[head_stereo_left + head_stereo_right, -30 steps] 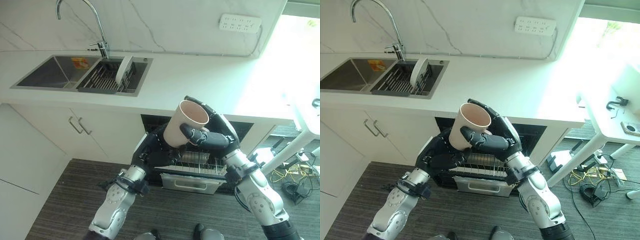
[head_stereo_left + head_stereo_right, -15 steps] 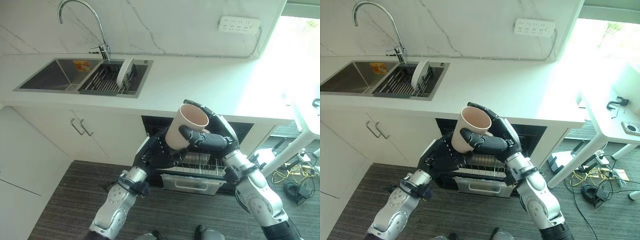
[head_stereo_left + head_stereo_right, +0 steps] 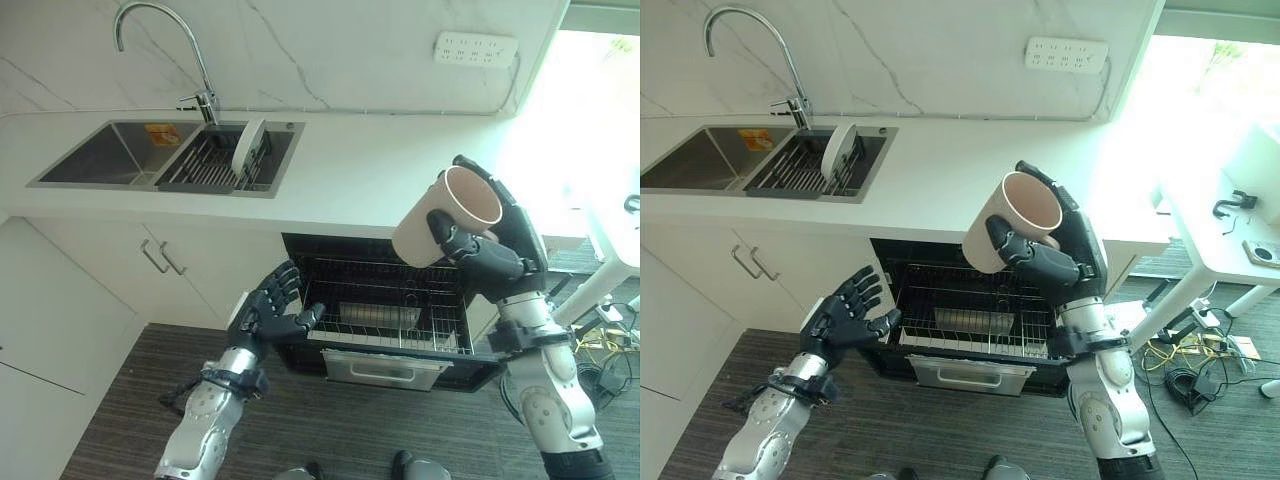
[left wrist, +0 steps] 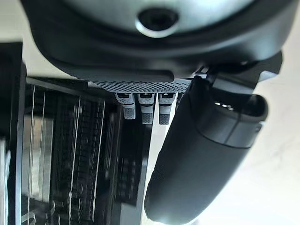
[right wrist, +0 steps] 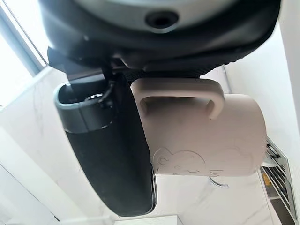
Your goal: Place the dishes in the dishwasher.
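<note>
My right hand (image 3: pixel 495 255) is shut on a beige mug (image 3: pixel 446 216), holding it tilted, mouth up, above the right end of the dishwasher's pulled-out rack (image 3: pixel 385 320). Its handle (image 5: pixel 180 96) lies against the palm, the thumb (image 5: pixel 110 154) across the mug's side. My left hand (image 3: pixel 272 308) is open, fingers spread, at the left front corner of the dishwasher drawer (image 3: pixel 970 372), apart from the mug. A white plate (image 3: pixel 247 146) stands upright in the sink's drying rack (image 3: pixel 215 158).
The double sink (image 3: pixel 115 150) with its tall tap (image 3: pixel 165 40) sits at the counter's back left. White cupboard doors (image 3: pixel 130 270) are left of the dishwasher. A wall socket strip (image 3: pixel 475 47) is behind. A white table (image 3: pixel 1225 240) and floor cables (image 3: pixel 1200 365) are at the right.
My right hand has carried the mug up and to the right. My left hand has come off the mug's underside, dropped lower left and opened. The dishwasher rack now shows uncovered.
</note>
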